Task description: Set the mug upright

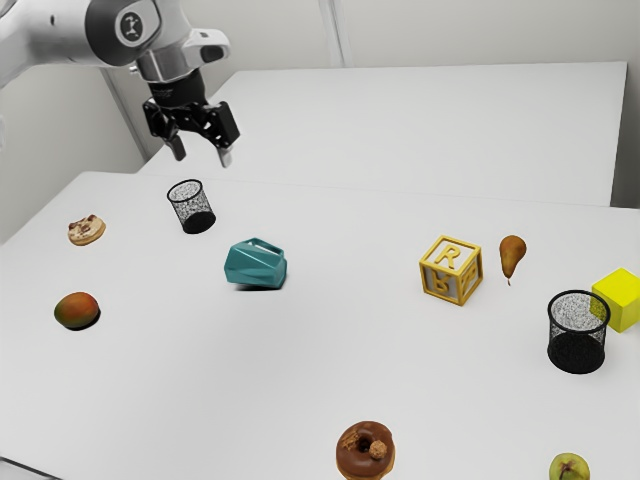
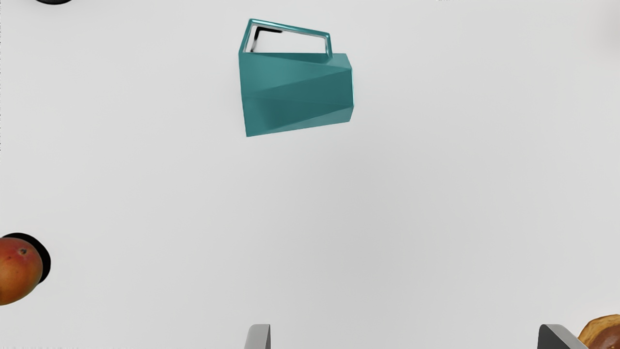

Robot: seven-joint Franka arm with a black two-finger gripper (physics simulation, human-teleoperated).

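The faceted teal mug (image 2: 296, 89) lay sideways on the white counter (image 1: 200, 400), the empty jaws open and well apart; an off-centre grip might let it swivel and topple.

We are holding our gripper (image 1: 203, 158) high above the bench (image 1: 230, 380), its two fingers spread wide apart and pointing downward. Our arm (image 1: 65, 35) is reaching in from the exterior view's upper left, its wrist (image 1: 172, 62) bending down toward the hand.
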